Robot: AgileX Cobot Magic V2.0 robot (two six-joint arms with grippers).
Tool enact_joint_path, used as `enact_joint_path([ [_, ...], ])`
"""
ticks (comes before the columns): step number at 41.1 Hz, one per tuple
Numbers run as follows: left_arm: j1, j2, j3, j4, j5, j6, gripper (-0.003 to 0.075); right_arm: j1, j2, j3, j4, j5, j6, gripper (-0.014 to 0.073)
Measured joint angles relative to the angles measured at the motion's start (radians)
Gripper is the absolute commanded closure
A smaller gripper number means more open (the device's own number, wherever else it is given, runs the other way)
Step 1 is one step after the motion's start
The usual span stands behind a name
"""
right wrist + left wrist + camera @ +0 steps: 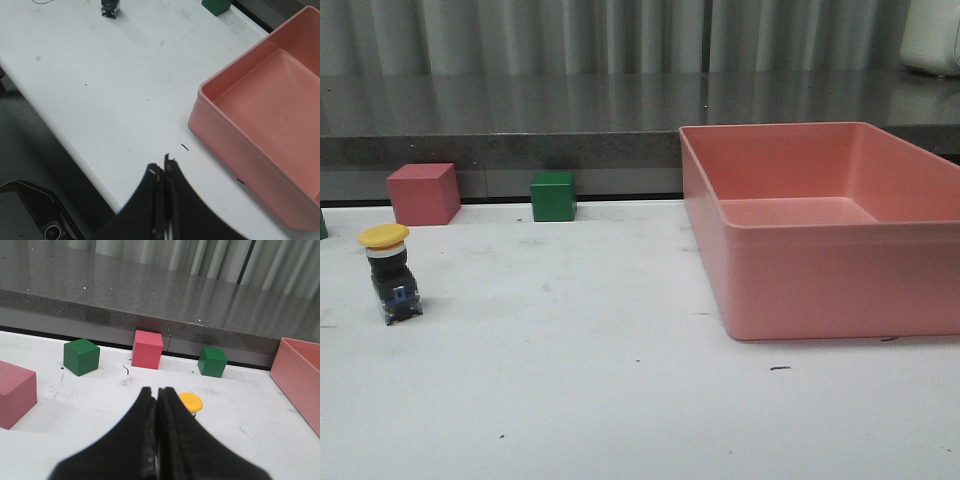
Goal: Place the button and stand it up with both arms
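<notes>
The white table (620, 400) lies open across its middle and near edge, with wide bare room between the button (390, 272) at the left and the pink bin (820, 250) walling off the right. Behind, a pink cube (423, 193) and a green cube (553, 196) sit against the grey ledge (520, 150), well apart from each other.

Light is even and fairly dim, diffuse from above. The white surface (620, 400) shows only soft, short shadows. The polished grey stone ledge (520, 110) carries pale streaked reflections. Close black jaws in both wrist views are blurred.
</notes>
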Motion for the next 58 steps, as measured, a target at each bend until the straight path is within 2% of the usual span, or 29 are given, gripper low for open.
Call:
enact_joint_path([
  [14, 0.000, -0.088, 0.137, 0.033, -0.089, 0.000, 0.0740, 0.000, 0.000, 0.000, 0.000, 0.000, 0.000, 0.0662],
  [24, 0.000, -0.088, 0.140, 0.033, -0.179, 0.000, 0.0740, 0.000, 0.000, 0.001, 0.000, 0.000, 0.000, 0.0662],
  [58, 0.000, -0.088, 0.140, 0.033, -0.188, 0.000, 0.0740, 0.000, 0.000, 0.001, 0.000, 0.000, 0.000, 0.0662],
])
